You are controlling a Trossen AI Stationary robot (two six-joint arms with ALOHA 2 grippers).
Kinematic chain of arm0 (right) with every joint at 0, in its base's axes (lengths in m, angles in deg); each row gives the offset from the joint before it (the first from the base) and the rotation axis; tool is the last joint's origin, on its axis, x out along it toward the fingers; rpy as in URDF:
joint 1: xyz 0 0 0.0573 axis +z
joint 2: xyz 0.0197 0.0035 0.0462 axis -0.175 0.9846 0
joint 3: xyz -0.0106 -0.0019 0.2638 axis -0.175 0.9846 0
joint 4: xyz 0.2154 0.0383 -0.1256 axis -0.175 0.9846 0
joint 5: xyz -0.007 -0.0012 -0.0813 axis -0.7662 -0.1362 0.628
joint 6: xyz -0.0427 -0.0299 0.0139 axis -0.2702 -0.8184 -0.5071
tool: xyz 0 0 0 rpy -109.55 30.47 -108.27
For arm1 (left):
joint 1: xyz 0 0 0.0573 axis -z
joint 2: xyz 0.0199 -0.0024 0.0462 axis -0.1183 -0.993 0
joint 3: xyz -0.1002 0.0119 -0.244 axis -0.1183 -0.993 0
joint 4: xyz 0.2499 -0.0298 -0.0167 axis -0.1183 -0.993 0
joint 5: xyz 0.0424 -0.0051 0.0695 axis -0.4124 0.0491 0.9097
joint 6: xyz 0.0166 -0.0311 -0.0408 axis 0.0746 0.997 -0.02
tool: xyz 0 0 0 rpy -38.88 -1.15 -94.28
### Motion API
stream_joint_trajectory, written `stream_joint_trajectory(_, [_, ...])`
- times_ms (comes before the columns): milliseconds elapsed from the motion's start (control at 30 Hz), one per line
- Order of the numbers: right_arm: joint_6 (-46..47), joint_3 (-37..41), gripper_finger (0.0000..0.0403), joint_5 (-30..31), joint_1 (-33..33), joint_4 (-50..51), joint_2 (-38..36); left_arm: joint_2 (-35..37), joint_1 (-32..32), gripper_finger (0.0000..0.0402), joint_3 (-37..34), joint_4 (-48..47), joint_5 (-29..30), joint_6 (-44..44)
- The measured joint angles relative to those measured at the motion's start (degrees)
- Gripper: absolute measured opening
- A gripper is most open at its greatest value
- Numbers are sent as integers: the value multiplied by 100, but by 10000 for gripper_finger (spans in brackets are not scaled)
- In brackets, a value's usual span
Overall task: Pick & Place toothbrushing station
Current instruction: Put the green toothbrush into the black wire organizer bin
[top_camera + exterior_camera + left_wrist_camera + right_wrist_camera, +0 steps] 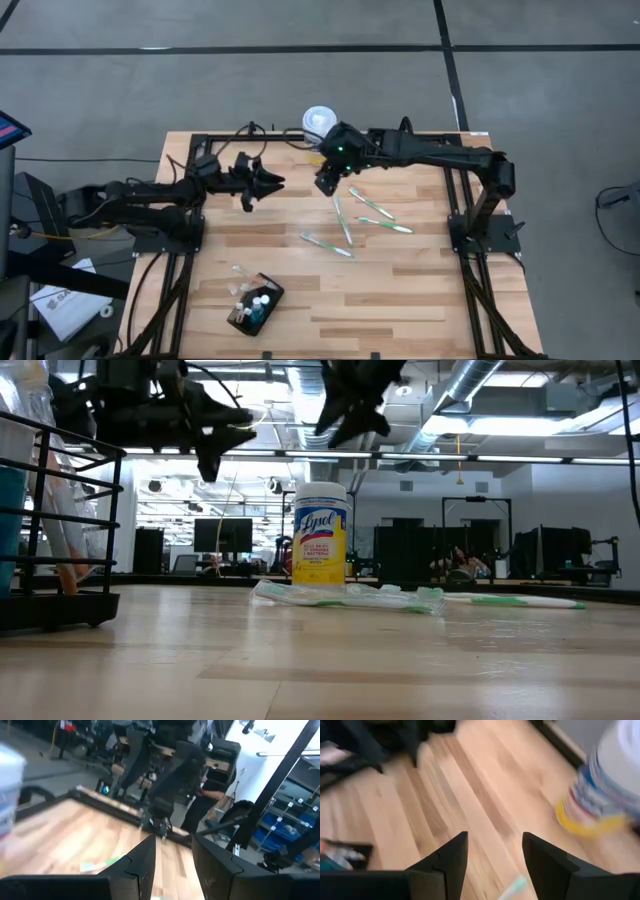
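The toothbrushing station [256, 305], a small black holder with small white and blue items in it, stands on its base near the table's front left. It fills the left edge of the low view [55, 600] and shows in the right wrist view [340, 855]. My left gripper [272, 183] hovers open above the table's left middle, pointing level toward the right [172, 865]. My right gripper [325, 185] hangs open high over the middle, slanting down [495, 865], near the canister. Nothing is between either pair of fingers. Both grippers are high in the low view: left [215, 445], right [348, 418].
A white-lidded, yellow-labelled wipes canister [320, 122] stands at the far edge [320, 535]. Several green-and-white toothbrushes [345, 218] lie flat right of the middle [345, 597]. A black frame [455, 190] borders the table. A person [200, 795] shows in the room beyond.
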Motion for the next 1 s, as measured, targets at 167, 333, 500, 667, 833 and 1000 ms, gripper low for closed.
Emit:
stream_joint_trajectory(167, [-57, 0, 183, -34, -150, 623, 113, -551, 312, 123, 2, -281, 205, 148])
stream_joint_trajectory(333, [-168, 1, 196, -530, -272, 522, 164, -1133, 507, 123, 2, -296, 655, 697])
stream_joint_trajectory(500, [-847, -5, 202, -588, -313, 931, 148, -1327, 774, 123, 4, -284, 1381, 1108])
stream_joint_trajectory(667, [-1401, -4, 203, -773, -798, 1180, 196, -1604, 835, 123, 11, -271, 1566, 1363])
stream_joint_trajectory(833, [-1392, 1, 203, -1095, -1324, 1642, 190, -2112, 835, 123, 31, -298, 1626, 1808])
stream_joint_trajectory(1000, [-1184, 705, 199, -1699, -1448, 1578, 92, -2282, 847, 123, 181, -275, 1953, 1917])
